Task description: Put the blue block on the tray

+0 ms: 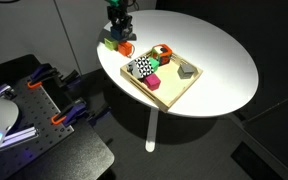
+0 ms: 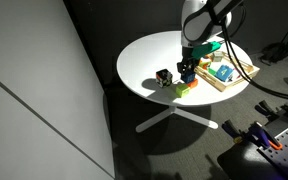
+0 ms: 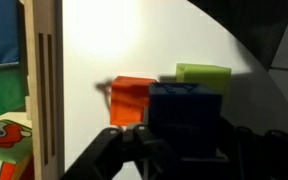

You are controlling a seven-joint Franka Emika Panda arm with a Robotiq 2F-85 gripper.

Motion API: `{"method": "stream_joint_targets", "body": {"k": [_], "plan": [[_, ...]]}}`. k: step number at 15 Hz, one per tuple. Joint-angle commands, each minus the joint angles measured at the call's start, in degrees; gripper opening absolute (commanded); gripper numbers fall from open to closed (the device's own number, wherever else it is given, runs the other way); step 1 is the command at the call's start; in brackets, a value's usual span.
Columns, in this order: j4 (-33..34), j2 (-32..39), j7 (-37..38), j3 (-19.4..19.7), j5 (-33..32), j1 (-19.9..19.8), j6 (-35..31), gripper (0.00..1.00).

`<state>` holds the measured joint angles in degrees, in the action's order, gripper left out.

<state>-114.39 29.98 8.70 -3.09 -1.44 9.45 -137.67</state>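
Note:
The blue block (image 3: 186, 112) sits between my gripper's (image 3: 184, 138) two fingers, which press against its sides. An orange block (image 3: 130, 97) is right beside it and a green block (image 3: 204, 73) just behind. In both exterior views the gripper (image 1: 119, 24) (image 2: 189, 68) hangs over this group of blocks near the table's edge, next to the light wooden tray (image 1: 184, 91) (image 2: 238, 79). The tray's rim (image 3: 42, 90) runs down the left of the wrist view.
The tray holds a black-and-white checkered block (image 1: 139, 68), a pink block (image 1: 152, 81), a grey piece (image 1: 187, 70) and other toys. A dark object (image 2: 164, 77) stands on the round white table (image 1: 224, 60). A workbench with orange clamps (image 1: 54, 95) is nearby.

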Motion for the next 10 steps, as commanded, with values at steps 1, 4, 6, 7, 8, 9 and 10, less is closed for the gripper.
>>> {"method": "stream_joint_targets", "body": {"k": [1,4,6,7,8,9,10], "plan": [[-4.42,-6.18,-3.74,-0.29,1.72,-3.53,1.22,0.31],[-7.00,-9.75,-6.20,0.21,2.68,-6.52,2.01,0.31],[-8.32,-11.62,-7.56,1.06,3.00,-8.29,3.14,0.31],[-8.89,-12.39,-7.82,1.64,2.87,-9.04,3.81,0.31],[-9.36,-13.02,-8.01,2.32,2.60,-9.76,4.50,0.31],[-9.81,-13.53,-8.12,3.07,2.29,-10.44,5.07,0.31],[-10.30,-14.02,-8.16,3.82,1.99,-11.04,5.45,0.31]]}}
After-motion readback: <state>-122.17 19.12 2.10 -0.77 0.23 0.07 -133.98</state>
